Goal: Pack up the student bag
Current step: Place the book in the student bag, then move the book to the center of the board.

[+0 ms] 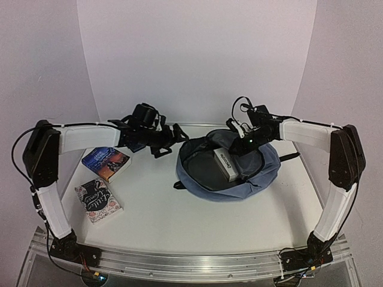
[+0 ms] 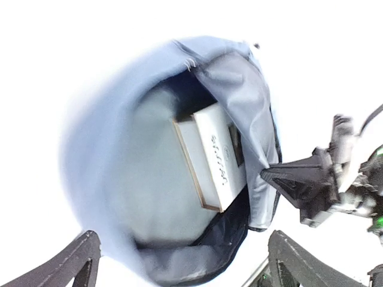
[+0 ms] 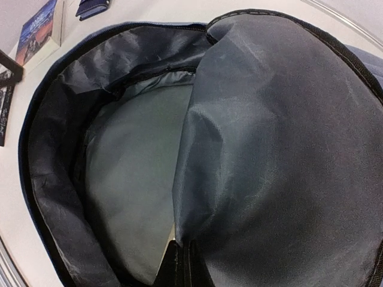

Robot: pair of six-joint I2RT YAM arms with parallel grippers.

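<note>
The slate-blue student bag [image 1: 257, 173] lies open on the table at centre right, with a white book [image 1: 225, 164] inside it. My right gripper [image 1: 242, 143] is shut on the bag's upper flap [image 3: 269, 149] and holds the opening up; its closed tips show in the right wrist view [image 3: 188, 260]. My left gripper [image 1: 170, 140] hovers just left of the bag, open and empty. In the left wrist view its fingers [image 2: 78, 263] frame the bag's opening [image 2: 119, 179], the white book [image 2: 212, 155] and the right gripper [image 2: 272, 174].
Two books lie at the left of the table: a dark blue and orange one [image 1: 106, 162] and a black floral one [image 1: 99, 200]. The blue one also shows in the right wrist view [image 3: 39, 27]. A black strap [image 1: 290, 157] trails right of the bag.
</note>
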